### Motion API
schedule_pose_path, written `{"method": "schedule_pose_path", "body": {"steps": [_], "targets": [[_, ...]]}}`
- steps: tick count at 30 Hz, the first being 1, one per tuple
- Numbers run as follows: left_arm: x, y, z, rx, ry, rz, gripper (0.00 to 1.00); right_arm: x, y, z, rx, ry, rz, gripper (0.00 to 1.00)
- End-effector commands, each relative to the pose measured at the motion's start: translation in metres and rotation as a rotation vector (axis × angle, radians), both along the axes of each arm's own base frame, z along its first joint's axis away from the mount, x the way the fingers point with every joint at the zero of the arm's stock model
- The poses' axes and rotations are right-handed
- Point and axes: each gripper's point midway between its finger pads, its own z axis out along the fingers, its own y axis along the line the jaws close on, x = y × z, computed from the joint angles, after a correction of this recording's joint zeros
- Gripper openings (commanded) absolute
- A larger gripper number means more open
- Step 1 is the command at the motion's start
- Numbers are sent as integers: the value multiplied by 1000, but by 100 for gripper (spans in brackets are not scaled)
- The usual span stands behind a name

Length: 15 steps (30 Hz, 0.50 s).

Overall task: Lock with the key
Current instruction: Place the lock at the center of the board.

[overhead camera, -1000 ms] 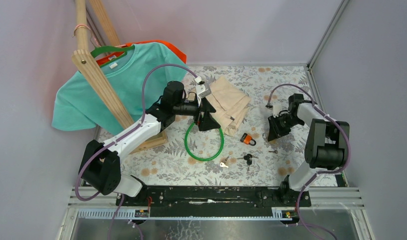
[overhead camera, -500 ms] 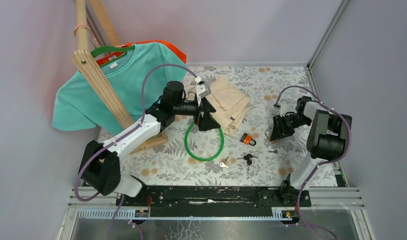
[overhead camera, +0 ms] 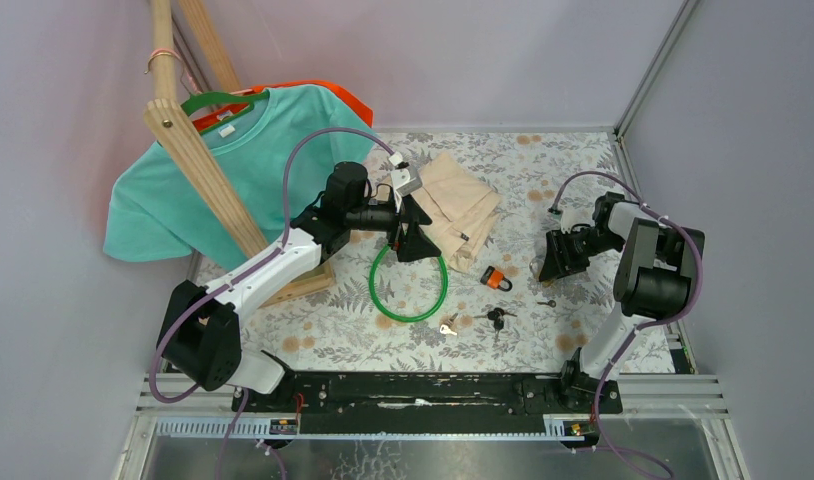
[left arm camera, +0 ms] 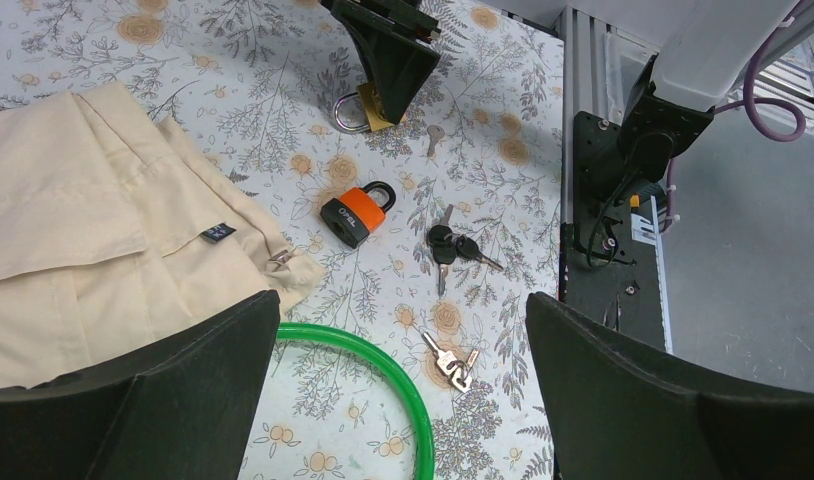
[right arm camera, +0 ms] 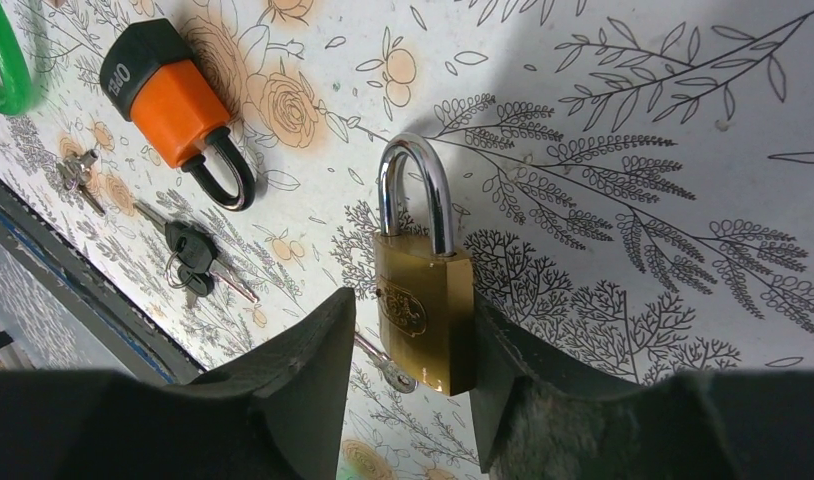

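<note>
A brass padlock (right arm camera: 424, 312) with a silver shackle lies on the flowered table (right arm camera: 633, 120). My right gripper (right arm camera: 413, 300) is open and straddles its body. The right finger touches its side, and the left finger stands a small gap away. A single silver key (right arm camera: 391, 372) lies by the padlock's bottom end. In the top view this gripper (overhead camera: 555, 262) sits low at the right and covers the padlock. An orange padlock (overhead camera: 495, 278) lies just to its left. My left gripper (overhead camera: 413, 240) is open and empty above the green ring (overhead camera: 410, 320).
Black-headed keys (overhead camera: 496, 317) and a small bunch of silver keys (overhead camera: 449, 326) lie near the front. A folded beige cloth (overhead camera: 461, 205) lies at the back. A teal shirt (overhead camera: 233, 170) hangs on a wooden rack (overhead camera: 208, 180) at the left.
My right arm has folded in and its wrist has shifted slightly right over the brass padlock. The left arm has not moved.
</note>
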Motion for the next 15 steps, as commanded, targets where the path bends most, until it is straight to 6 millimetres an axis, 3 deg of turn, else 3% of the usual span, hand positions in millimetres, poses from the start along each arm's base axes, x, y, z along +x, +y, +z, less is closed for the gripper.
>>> {"method": "schedule_pose_path", "body": {"steps": [1,10,15], "targets": [[3,-2,14,-32,-61,2,100,9,-22,-13,-120,-62,14,51],[4,-2,14,-31,-62,6,100,14,-21,2,-148,-171,-27,54],[4,-2,15,-32,-63,7,100,23,-33,10,-249,-260,-58,57]]}}
